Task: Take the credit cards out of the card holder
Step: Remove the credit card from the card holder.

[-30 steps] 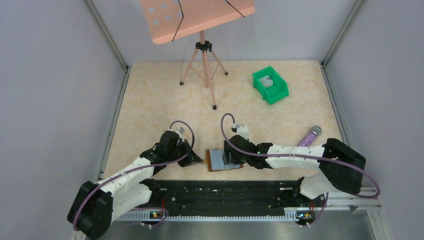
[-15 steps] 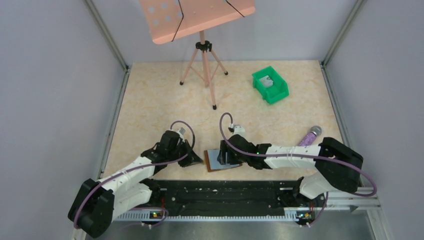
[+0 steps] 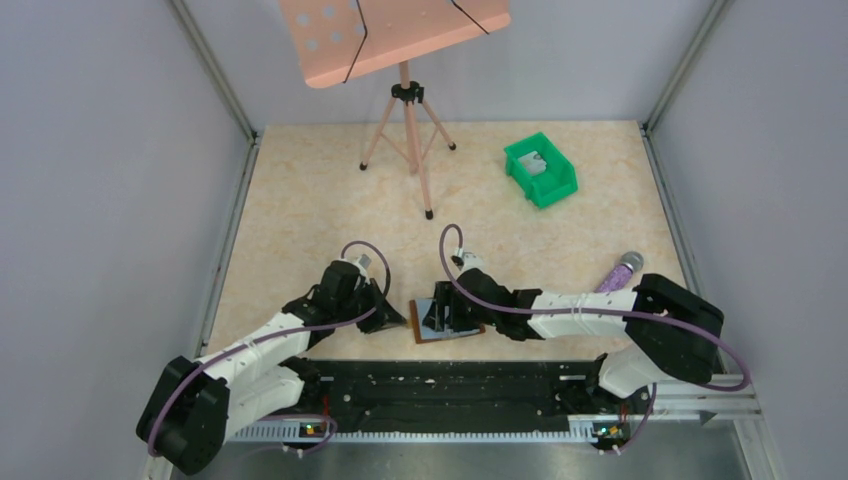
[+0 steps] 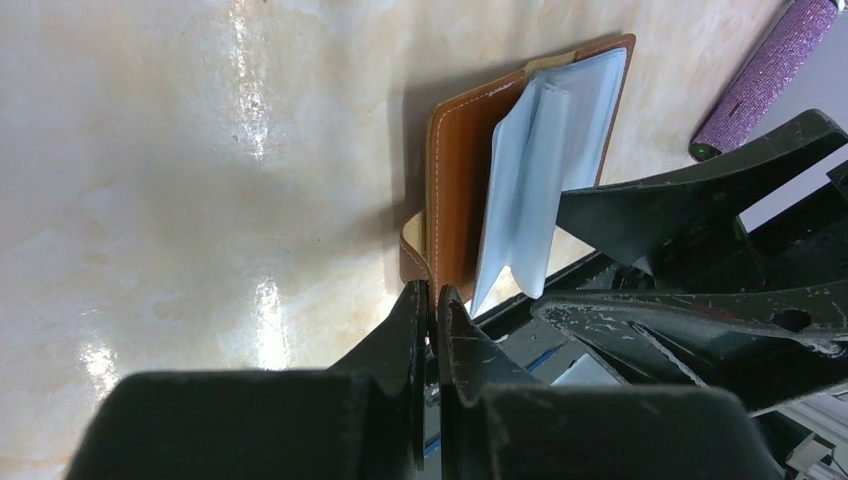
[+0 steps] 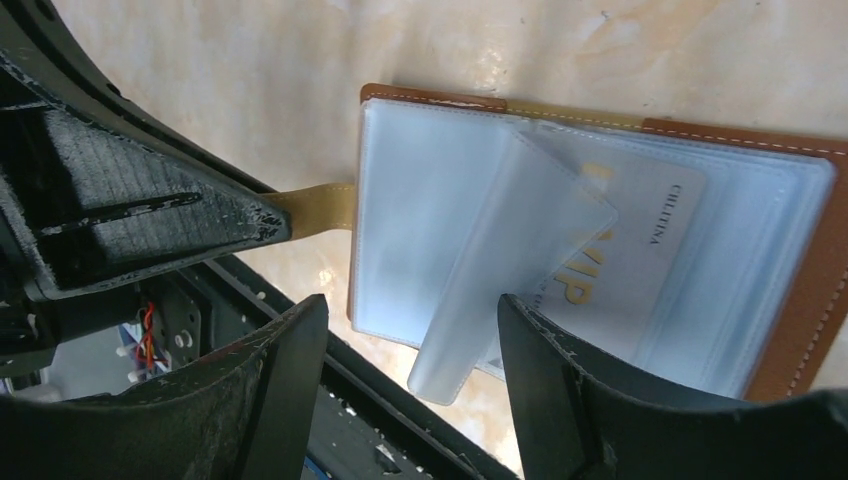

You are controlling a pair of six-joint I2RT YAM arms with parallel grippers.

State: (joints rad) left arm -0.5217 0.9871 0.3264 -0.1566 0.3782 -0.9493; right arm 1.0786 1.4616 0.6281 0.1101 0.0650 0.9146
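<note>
The brown card holder (image 3: 447, 328) lies open near the table's front edge, between the two arms. My left gripper (image 4: 432, 296) is shut on its little side tab (image 4: 411, 252). My right gripper (image 5: 410, 312) hovers over the card holder (image 5: 800, 260), open. A loose clear sleeve (image 5: 505, 275) sticks up between its fingers, and neither finger touches it. A light card with gold "VIP" lettering (image 5: 625, 250) shows inside the right-hand sleeve. In the left wrist view the blue-grey sleeves (image 4: 545, 160) fan up from the brown cover (image 4: 458, 170).
A green bin (image 3: 541, 170) holding a light flat piece stands at the back right. A purple glittery microphone (image 3: 618, 272) lies right of the card holder. A pink music stand (image 3: 405, 120) on a tripod is at the back. The black base rail (image 3: 440, 385) runs just in front.
My right gripper has slid left across the card holder, and the loose sleeve now stands up between its fingers. The left gripper has stayed on the tab.
</note>
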